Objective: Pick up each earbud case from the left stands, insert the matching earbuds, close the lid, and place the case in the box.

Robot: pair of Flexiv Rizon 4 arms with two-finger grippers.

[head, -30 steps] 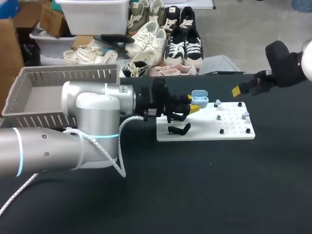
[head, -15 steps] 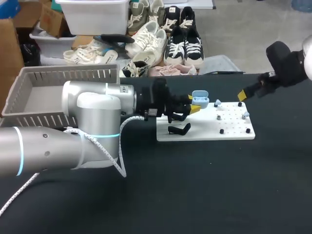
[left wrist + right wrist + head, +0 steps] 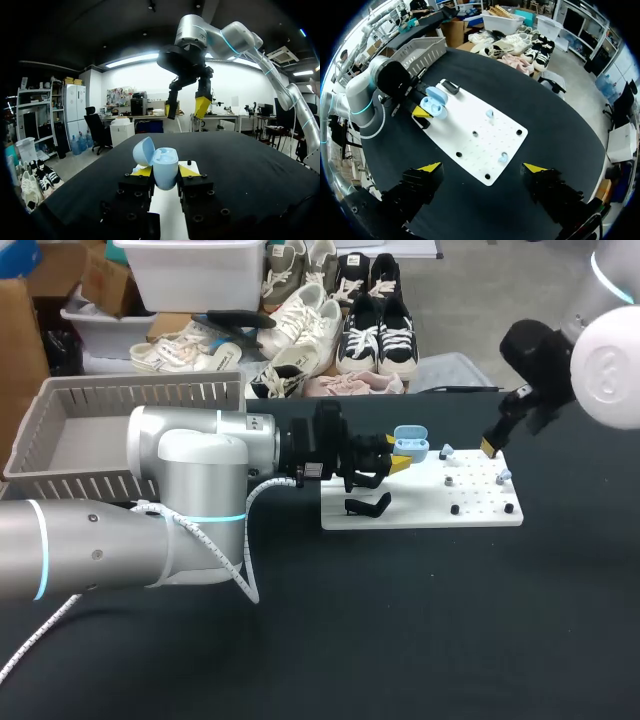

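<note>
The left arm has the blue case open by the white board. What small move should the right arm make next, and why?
Probably lower the right arm so its open jaws straddle the blue earbud beneath them on the white board. The left jaws hold the case with its lid open, and the right jaws are empty.

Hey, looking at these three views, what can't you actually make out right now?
- Inside of the case: in the left wrist view its own shell and lid hide the slots, and it is too small in the other views to tell whether anything is in it.
- Earbuds on the board: too small to tell left from right.
- Basket: in the head view the left arm covers its front wall.
</note>
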